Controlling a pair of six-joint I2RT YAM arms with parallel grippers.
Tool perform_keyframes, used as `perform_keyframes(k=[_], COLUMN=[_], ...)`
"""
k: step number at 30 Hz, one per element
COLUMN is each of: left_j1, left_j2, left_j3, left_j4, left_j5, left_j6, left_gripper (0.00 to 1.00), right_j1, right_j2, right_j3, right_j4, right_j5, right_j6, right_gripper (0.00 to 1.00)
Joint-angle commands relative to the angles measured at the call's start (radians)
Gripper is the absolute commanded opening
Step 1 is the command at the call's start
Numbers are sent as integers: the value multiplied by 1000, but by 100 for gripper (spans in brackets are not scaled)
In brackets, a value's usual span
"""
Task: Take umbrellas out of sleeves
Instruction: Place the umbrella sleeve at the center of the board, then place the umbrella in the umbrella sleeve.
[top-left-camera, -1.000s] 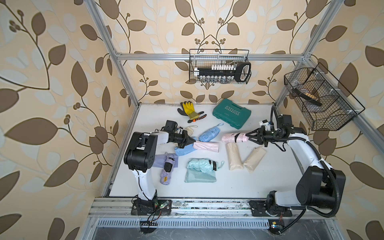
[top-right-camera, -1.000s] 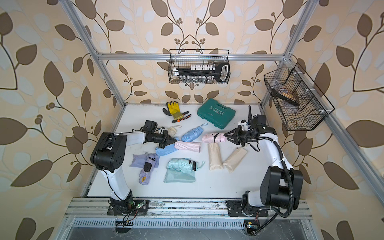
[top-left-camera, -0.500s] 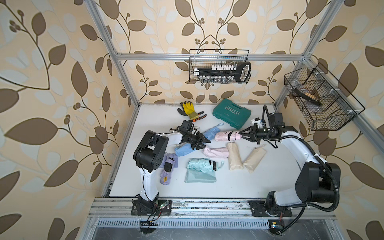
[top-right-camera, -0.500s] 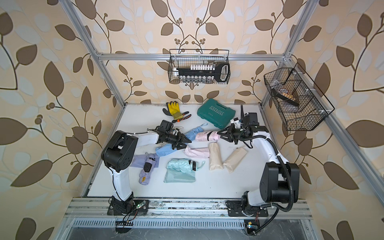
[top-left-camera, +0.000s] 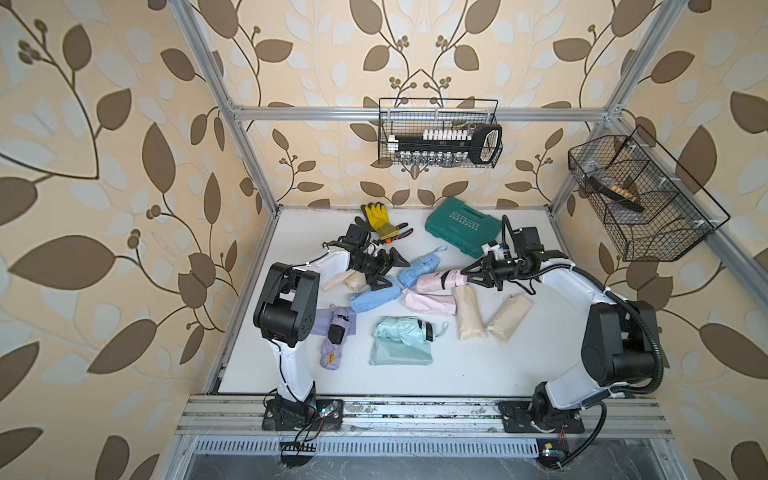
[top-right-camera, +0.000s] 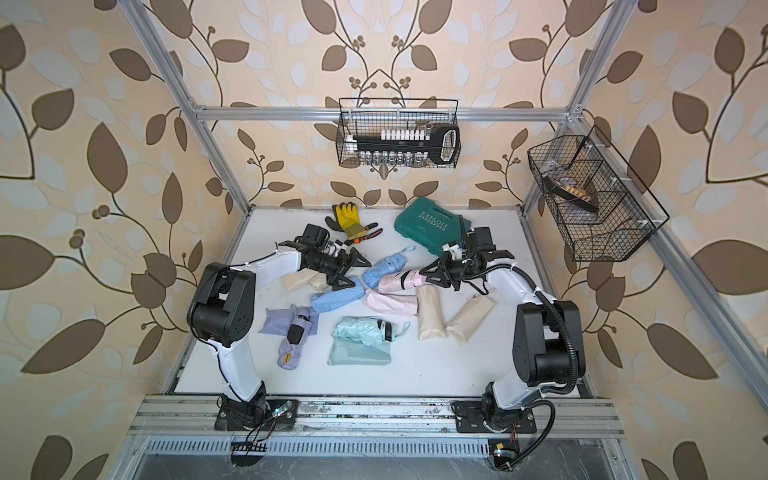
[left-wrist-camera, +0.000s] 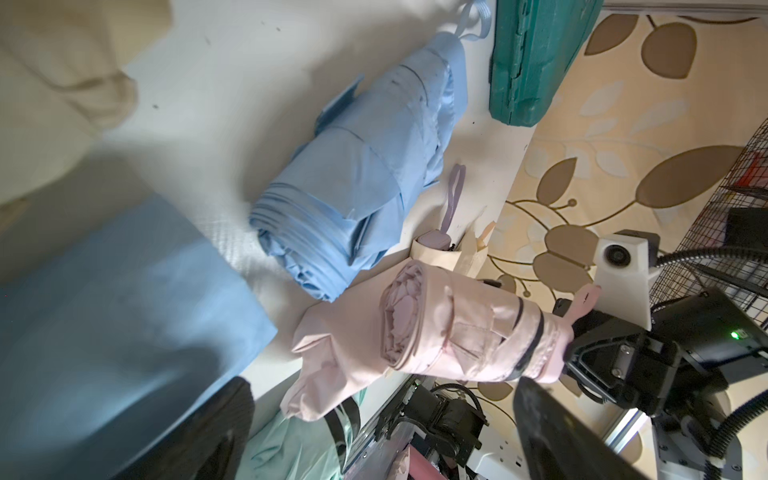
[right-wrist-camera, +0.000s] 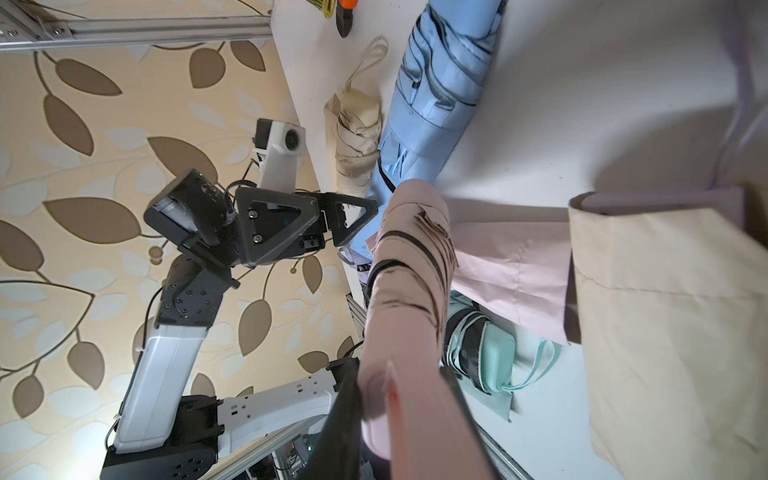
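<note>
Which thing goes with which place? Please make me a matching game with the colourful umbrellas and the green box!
Things:
1. pink umbrella
2. mint umbrella
3. lilac umbrella
4. green tool case

Places:
a. lies on the lilac sleeve
b. lies closed at the back of the table
c. held in the right gripper
d. lies partly on the mint sleeve

Pairs: 1-c, 2-d, 3-a, 4-b
</note>
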Motion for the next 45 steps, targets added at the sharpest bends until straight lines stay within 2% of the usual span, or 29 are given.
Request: perform_keyframes(k=[1,6,14,19,22,25,29,31,36,38,45], left_j1=[23,45,47,49,57,62,62,62,62,62,62], left_j2=[-78,-116,-146,-142,-138,-132,-110,-106,-111,-113,-131], left_j3=[12,21,0,-10,-7,-9,-2,0,-3,-5,-9], left_j4=[-78,-113,-94,-47,-55,-58,-57,-56,-54,-53,-81], left_j5=[-8,0,12,41,39,44,80,89,104,105,89], left_j6=[98,142,142,87,73,68,65,68,74,74,85], left_gripper=[99,99,99,99,99,99,99,99,99,99,99], right_j1=[31,55,61,60,60,58,54,54,54,54,55], right_j2=[24,106,263,337,352,357,349,338,294,274,162], right_j3=[-4,0,54,97,110,130,176,207,275,294,314], right_j4=[53,86,77,12,-18,-60,-114,-151,-234,-263,-366], right_j5=[-16,-5,0,35,62,90,123,143,201,225,340], right_j6=[19,23,-21,-82,-106,-135,-165,-183,-223,-237,-281], right_gripper=[11,10,12,25,39,53,55,61,63,68,69])
